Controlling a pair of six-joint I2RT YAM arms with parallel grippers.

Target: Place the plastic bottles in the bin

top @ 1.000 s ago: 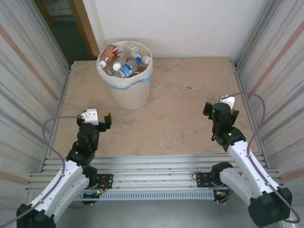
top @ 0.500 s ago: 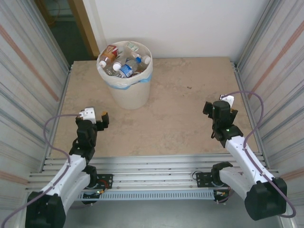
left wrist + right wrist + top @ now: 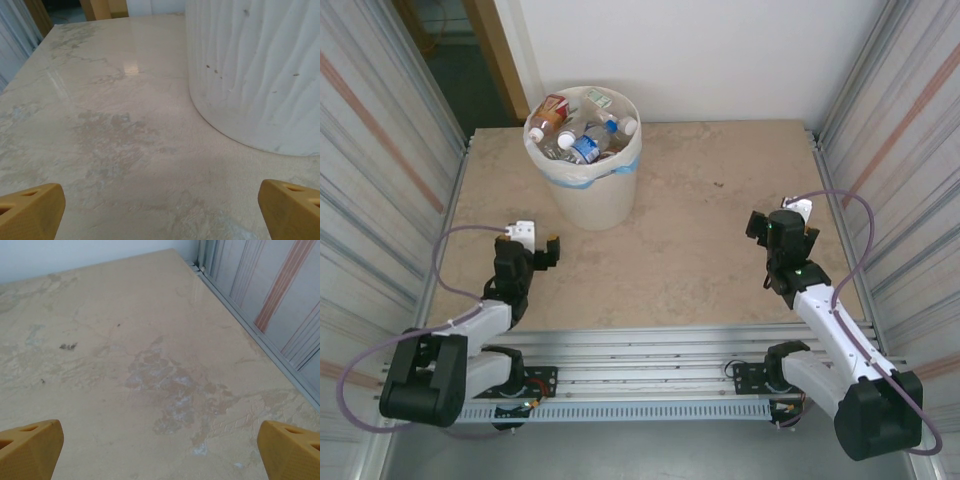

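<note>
Your left arm has folded back low; the left gripper [image 3: 542, 243], fingers apart, faces the bin [image 3: 595, 200] at far left. From above, the plastic bottles [image 3: 582, 135] lie heaped inside, axes mixed; the left wrist view gives you its ribbed wall. The right gripper [image 3: 782, 232] has its fingers apart too.

The bin [image 3: 592, 200] stands on the table [image 3: 710, 190] toward its far left corner, a blue tape band [image 3: 582, 183] around its upper part. Bottles [image 3: 582, 130] fill it to the rim, with white caps and red and blue labels on top. The left gripper [image 3: 536, 250] hangs over the near left part, near the bin's base but apart from it. The right gripper [image 3: 783, 229] hangs near the right edge. Both carry nothing.
</note>
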